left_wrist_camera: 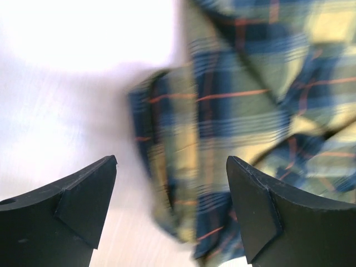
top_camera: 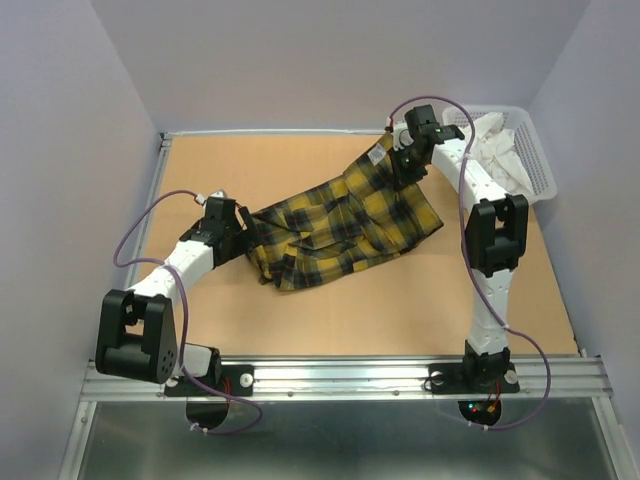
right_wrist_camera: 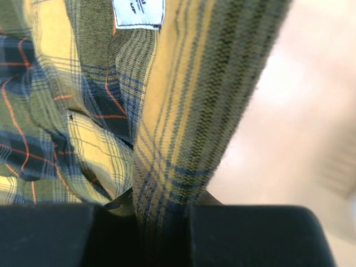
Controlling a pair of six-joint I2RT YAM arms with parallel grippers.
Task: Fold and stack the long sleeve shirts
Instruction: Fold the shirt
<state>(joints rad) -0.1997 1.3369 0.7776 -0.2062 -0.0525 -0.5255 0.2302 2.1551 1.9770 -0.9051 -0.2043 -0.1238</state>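
R hand [top_camera: 405,163] pinches shirt [top_camera: 340,228] far edge; L hand [top_camera: 232,228] open at its left end. Risk: one-sided pull drags cloth over bench [top_camera: 300,320], fold bunches.

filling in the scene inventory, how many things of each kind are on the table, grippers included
plaid shirt: 1
white basket: 1
heap of white cloth in the basket: 1
grippers: 2, left gripper open, right gripper shut on the plaid shirt
total: 5
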